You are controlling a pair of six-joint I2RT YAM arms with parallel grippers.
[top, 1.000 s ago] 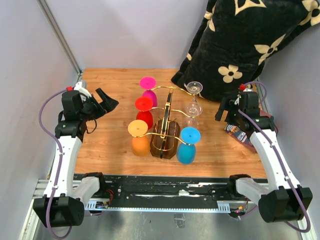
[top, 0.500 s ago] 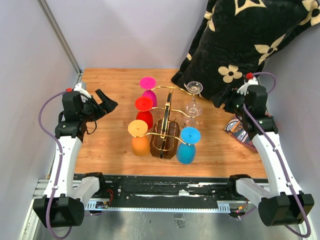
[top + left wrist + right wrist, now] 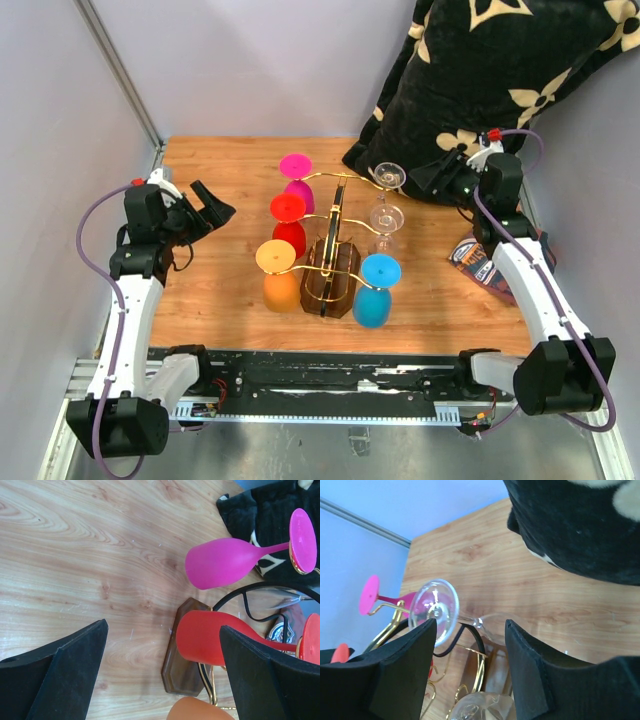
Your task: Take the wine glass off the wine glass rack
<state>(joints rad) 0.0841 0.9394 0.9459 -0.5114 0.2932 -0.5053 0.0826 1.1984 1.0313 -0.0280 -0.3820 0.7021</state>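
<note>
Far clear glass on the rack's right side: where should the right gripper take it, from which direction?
The stem, just below the foot, approached from the outer right. The far clear glass hangs foot-up from a gold arm of the wine glass rack, so the thin stem is exposed while the foot rests on wire. The open jaws of the right gripper face it.

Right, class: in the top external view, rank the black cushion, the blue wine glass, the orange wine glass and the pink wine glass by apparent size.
1. black cushion
2. blue wine glass and orange wine glass: these look alike, so tied
3. pink wine glass: looks smallest, though it hangs farthest back, so this is unsure
</note>
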